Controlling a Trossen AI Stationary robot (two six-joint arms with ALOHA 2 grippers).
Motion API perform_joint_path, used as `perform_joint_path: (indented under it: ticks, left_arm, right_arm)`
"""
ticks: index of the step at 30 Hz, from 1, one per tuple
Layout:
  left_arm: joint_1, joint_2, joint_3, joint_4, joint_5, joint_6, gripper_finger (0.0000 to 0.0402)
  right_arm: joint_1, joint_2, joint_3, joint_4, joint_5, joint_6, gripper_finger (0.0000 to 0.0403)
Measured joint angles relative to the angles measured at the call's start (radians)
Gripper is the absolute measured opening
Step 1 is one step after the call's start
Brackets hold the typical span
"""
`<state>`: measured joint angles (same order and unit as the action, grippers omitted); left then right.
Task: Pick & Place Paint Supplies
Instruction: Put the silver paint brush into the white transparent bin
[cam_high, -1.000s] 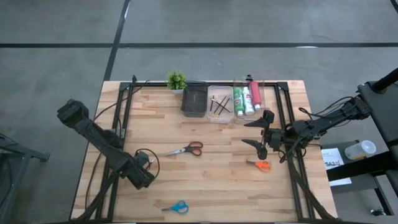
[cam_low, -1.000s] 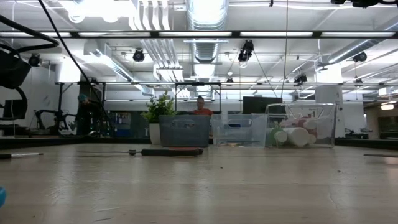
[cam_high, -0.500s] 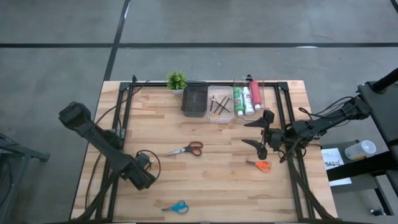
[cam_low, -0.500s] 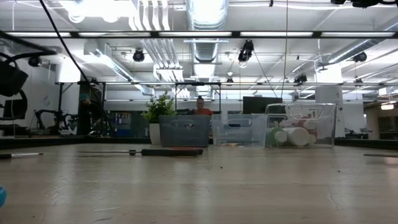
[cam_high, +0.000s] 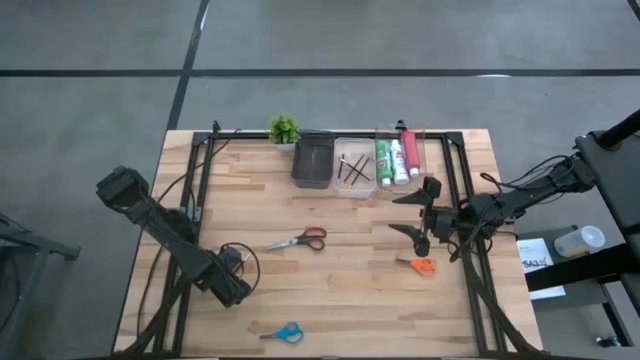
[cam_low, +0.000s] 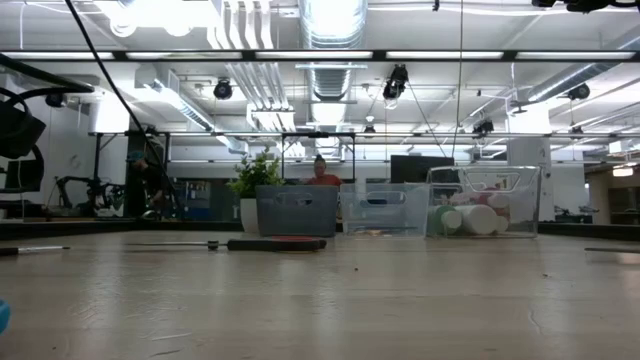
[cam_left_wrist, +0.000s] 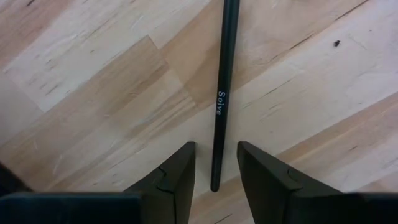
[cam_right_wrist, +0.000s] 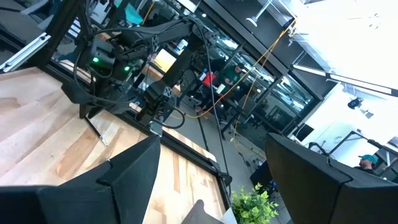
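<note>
One thin dark brush (cam_left_wrist: 221, 93) lies flat on the table (cam_high: 350, 300), its tip between the spread fingers of your left gripper (cam_left_wrist: 214, 180). It looks light, stiff and prone to roll; grip mid-shaft. Your right gripper (cam_high: 418, 215) waits open beyond it.
</note>
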<state>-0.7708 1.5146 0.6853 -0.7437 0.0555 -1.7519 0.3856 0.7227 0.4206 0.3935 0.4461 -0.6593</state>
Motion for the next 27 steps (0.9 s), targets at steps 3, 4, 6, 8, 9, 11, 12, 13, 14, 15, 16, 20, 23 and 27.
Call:
perform_joint_path:
  ticks: [3, 4, 6, 8, 9, 11, 12, 13, 14, 15, 16, 20, 23, 27]
  left_arm:
    - [0.000, 0.000, 0.000, 0.002, -0.002, 0.000, 0.0132]
    - [0.000, 0.000, -0.001, 0.003, -0.002, 0.000, 0.0132]
    - [0.000, 0.000, -0.001, 0.003, -0.002, 0.000, 0.0132]
    - [0.000, 0.000, -0.001, 0.003, -0.002, 0.000, 0.0132]
    - [0.000, 0.000, -0.001, 0.003, -0.002, 0.000, 0.0131]
    - [0.000, 0.000, -0.001, 0.003, -0.002, 0.000, 0.0127]
    - [0.000, 0.001, -0.001, 0.003, -0.003, 0.000, 0.0122]
    - [0.000, 0.001, -0.001, 0.004, -0.003, -0.001, 0.0116]
    - [0.000, 0.001, -0.001, 0.006, -0.004, -0.001, 0.0107]
    - [0.000, 0.001, -0.001, 0.008, -0.006, -0.002, 0.0098]
    - [0.000, 0.001, -0.001, 0.010, -0.007, -0.004, 0.0087]
    - [0.000, 0.001, -0.001, 0.018, -0.010, -0.008, 0.0040]
    - [0.000, 0.001, -0.001, 0.019, -0.013, -0.011, 0.0012]
    - [0.000, 0.001, -0.001, 0.018, -0.014, -0.011, 0.0012]
  right_arm:
    - [0.000, 0.000, 0.000, 0.000, 0.000, 0.000, 0.0288]
    - [0.000, 0.000, 0.000, 0.000, 0.000, -0.003, 0.0288]
    - [0.000, 0.000, 0.000, 0.000, 0.000, -0.002, 0.0288]
    - [0.000, 0.000, 0.000, 0.000, 0.000, 0.002, 0.0288]
    - [0.000, 0.000, 0.000, 0.000, 0.000, 0.001, 0.0288]
    - [0.000, 0.000, 0.000, 0.000, 0.000, -0.003, 0.0288]
    - [0.000, 0.000, 0.000, 0.000, 0.000, -0.002, 0.0288]
    - [0.000, 0.000, 0.000, 0.000, 0.000, 0.001, 0.0288]
    - [0.000, 0.000, 0.000, 0.000, 0.000, 0.002, 0.0288]
    - [0.000, 0.000, 0.000, 0.000, 0.000, 0.001, 0.0288]
    - [0.000, 0.000, 0.000, 0.000, 0.000, -0.002, 0.0288]
    - [0.000, 0.000, 0.000, 0.000, 0.000, 0.002, 0.0288]
    - [0.000, 0.000, 0.000, 0.000, 0.000, -0.002, 0.0288]
    - [0.000, 0.000, 0.000, 0.000, 0.000, 0.002, 0.0288]
